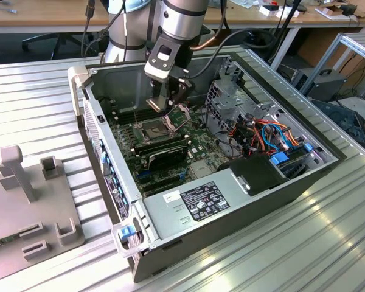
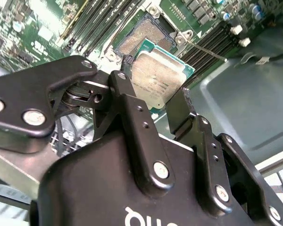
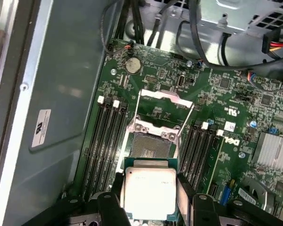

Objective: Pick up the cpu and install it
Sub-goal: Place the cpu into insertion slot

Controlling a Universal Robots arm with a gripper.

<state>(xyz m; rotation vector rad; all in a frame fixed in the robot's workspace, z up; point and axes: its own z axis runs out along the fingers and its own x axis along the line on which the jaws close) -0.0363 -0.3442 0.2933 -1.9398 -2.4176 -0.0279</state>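
Gripper (image 2: pixel 153 101) pinches the cpu (image 3: pixel 150 187) by two opposite edges, holding it close over the open socket (image 3: pixel 150 147) toward the far end of the case (image 1: pixel 125 85), not seated. Judged light, stiff, fragile on its contact face; edge hold is proper.

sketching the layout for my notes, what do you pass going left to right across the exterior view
grey fixture plate → case side wall → gripper holding the cpu → orange and blue cables → dark box
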